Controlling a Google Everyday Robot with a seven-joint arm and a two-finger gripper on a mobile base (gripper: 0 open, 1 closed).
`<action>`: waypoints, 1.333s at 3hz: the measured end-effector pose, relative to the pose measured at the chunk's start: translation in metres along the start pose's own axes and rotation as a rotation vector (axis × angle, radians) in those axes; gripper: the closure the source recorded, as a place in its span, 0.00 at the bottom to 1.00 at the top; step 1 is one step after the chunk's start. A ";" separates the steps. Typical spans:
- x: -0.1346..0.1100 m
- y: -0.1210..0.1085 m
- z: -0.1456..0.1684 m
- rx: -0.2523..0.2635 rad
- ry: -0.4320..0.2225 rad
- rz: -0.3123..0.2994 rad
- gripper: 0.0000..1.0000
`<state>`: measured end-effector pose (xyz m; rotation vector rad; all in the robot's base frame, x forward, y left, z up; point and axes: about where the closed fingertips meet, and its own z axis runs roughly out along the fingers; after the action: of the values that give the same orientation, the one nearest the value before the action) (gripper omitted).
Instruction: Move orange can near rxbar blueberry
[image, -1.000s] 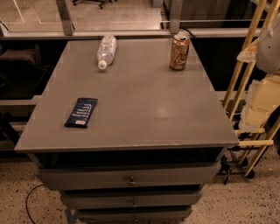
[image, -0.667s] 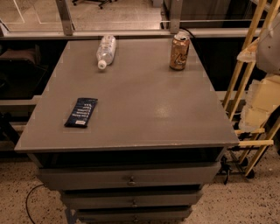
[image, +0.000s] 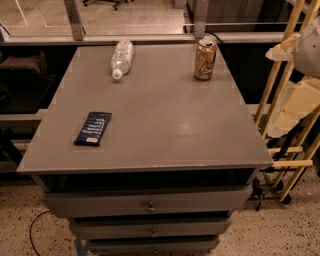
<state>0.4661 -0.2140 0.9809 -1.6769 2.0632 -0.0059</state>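
The orange can (image: 205, 59) stands upright at the far right of the grey table top (image: 165, 125). The rxbar blueberry (image: 93, 128), a flat dark blue wrapper with white text, lies near the table's front left edge, far from the can. Pale parts of my arm (image: 306, 47) show at the right edge of the view, beside the table and away from both things. My gripper itself is in view.
A clear plastic bottle (image: 121, 58) lies on its side at the table's far left. Drawers (image: 150, 204) sit under the table top. A yellow wooden frame (image: 287, 85) stands to the right of the table. A railing (image: 150, 37) runs behind it.
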 end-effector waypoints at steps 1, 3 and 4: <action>-0.002 -0.022 0.014 0.033 -0.046 0.006 0.00; -0.003 -0.055 0.031 0.061 -0.065 0.046 0.00; 0.011 -0.065 0.039 0.087 -0.111 0.175 0.00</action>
<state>0.5384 -0.2292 0.9618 -1.4088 2.0876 0.0529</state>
